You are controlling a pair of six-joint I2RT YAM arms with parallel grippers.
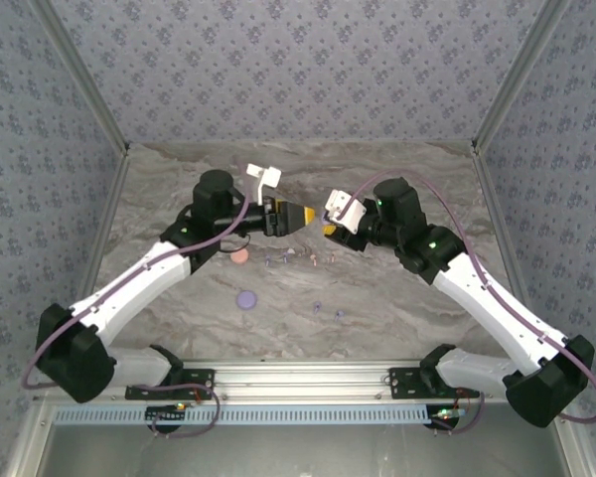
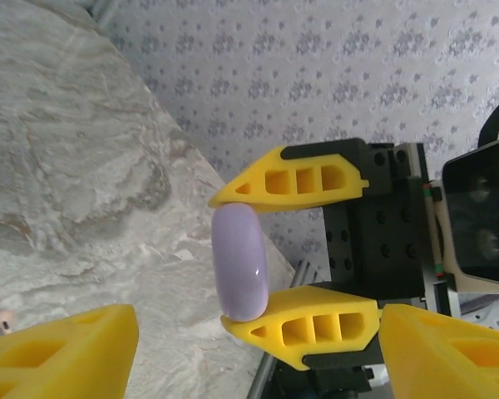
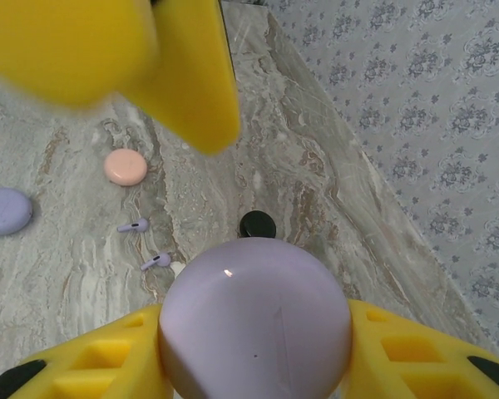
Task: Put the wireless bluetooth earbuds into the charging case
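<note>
- Left wrist view puts the right end effector point(image 2: 233, 262) mid-frame. It is clamped edge-on across the lilac charging case point(image 2: 239, 264) and holds it in the air above the desk point(image 2: 75, 166).
- Facing it, the left end effector point(image 1: 290, 217) has its fingers spread apart with nothing between them.
- No earbud is in the case. Two lilac earbuds point(image 3: 133, 224) lie on the desk at centre left of the right wrist view, and a pinkish earbud point(image 2: 0, 317) sits at the lower left edge of the left wrist view.
- Risk, as I judge it: the case looks closed and is pinched on its rounded rim. A push or pull to open it could twist it or squeeze it out of the grip.
- Risk: the two end effectors are close together, so a slight misalignment could knock fingers together.
- Hard to make out: the lid seam and hinge side of the case are unclear.
- From the top external camera the earbuds are mere specks.
- The left end effector's blurred finger covers the upper left of the right wrist view.
- I cannot tell what the black round thing point(image 3: 257, 224) beyond the case is.
</note>
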